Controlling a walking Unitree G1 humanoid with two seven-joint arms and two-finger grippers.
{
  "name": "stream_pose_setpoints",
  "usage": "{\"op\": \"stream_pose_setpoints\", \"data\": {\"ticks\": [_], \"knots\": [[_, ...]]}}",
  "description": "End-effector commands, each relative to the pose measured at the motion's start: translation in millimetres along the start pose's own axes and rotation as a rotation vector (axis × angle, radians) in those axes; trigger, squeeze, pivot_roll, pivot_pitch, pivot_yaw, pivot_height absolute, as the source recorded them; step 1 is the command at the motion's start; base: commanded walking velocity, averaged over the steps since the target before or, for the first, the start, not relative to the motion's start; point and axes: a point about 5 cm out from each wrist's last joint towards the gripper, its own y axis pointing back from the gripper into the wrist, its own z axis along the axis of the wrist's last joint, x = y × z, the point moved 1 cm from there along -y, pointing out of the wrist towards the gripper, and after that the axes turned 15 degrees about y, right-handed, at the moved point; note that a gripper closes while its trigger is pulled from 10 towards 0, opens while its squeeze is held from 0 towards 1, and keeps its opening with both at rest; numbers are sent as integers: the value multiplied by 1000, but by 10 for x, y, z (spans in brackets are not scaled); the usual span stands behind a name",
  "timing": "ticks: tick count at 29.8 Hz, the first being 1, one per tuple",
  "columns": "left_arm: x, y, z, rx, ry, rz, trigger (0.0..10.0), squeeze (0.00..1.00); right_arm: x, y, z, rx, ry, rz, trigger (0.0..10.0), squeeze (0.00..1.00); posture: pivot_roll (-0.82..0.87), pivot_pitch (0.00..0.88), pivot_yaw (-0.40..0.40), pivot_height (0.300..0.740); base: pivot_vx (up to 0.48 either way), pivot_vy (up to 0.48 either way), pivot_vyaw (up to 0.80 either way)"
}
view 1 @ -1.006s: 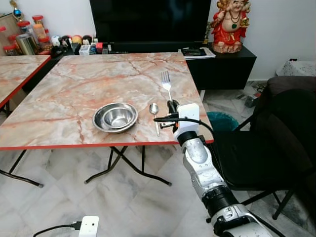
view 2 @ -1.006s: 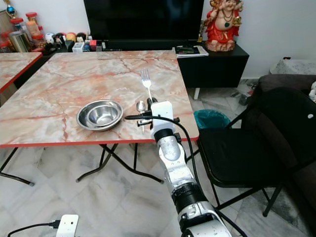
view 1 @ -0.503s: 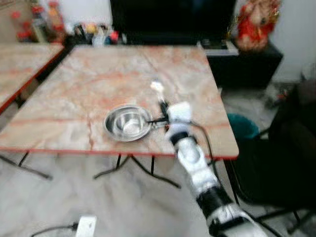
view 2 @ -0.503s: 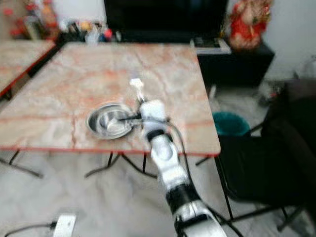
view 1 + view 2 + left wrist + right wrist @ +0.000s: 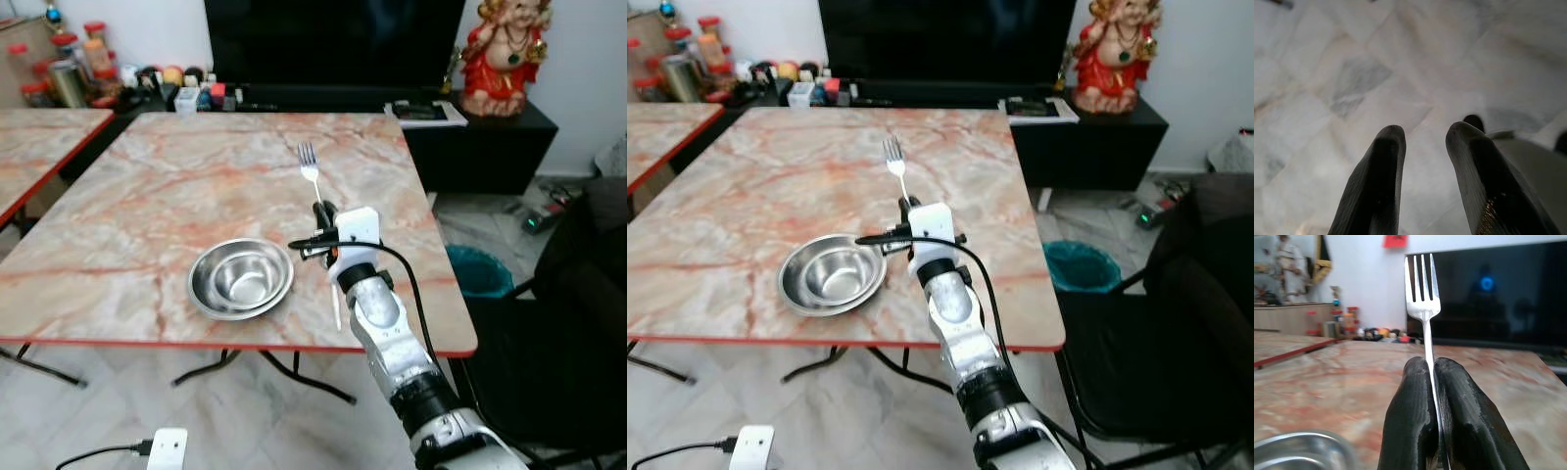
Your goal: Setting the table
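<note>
A steel bowl point(image 5: 241, 277) sits on the pink marble table point(image 5: 147, 196) near its front edge. My right gripper point(image 5: 320, 209) hovers just right of the bowl, shut on the handle of a silver fork point(image 5: 310, 168) whose tines point toward the far side of the table. In the right wrist view the fork point(image 5: 1422, 284) stands straight up from between the black fingers point(image 5: 1410, 406). A thin handle point(image 5: 336, 307), probably the spoon's, lies on the table under my right wrist. My left gripper point(image 5: 1425, 134) hangs open over the marble floor.
A second marble table point(image 5: 39, 147) stands at the left. Behind are a black TV on a low cabinet point(image 5: 490, 137), jars point(image 5: 59, 73) and a red statue point(image 5: 509, 54). A black chair point(image 5: 549, 323) and teal bin point(image 5: 480, 269) are on the right; part of my left gripper shows over the floor.
The camera has shifted and come out of a blur. My right gripper, still holding the fork, now sits a little closer to the bowl and covers the spoon.
</note>
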Motion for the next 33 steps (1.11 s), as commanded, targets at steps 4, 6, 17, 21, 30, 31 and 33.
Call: {"op": "stream_pose_setpoints", "data": {"ticks": [4,6,17,21,30,31,33], "knots": [[-35,9,-54,11,9,-15,10000,0,-84,75,-163,96,1,-67,10000,0,-23,0,15,740,0,0,0],[-21,13,-75,16,8,-11,10000,0,-86,106,-232,131,34,-61,10000,0,-23,0,13,740,0,0,0],[-7,40,-207,45,8,-8,10000,0,-82,217,-521,301,4,-91,10000,0,-15,0,8,740,0,0,0],[-2,59,-287,61,8,-4,10000,0,-147,254,-673,392,-6,-109,10000,0,-5,0,-5,740,0,0,0],[32,100,-434,82,30,17,10000,0,-318,207,-809,488,3,-99,10000,0,24,0,-41,740,0,0,0],[33,104,-444,81,34,19,10000,0,-317,206,-811,489,5,-96,10000,0,32,0,-51,740,0,0,0],[37,111,-462,78,46,25,10000,0,-311,192,-812,489,-10,-93,10000,0,42,0,-61,740,0,0,0]]}}
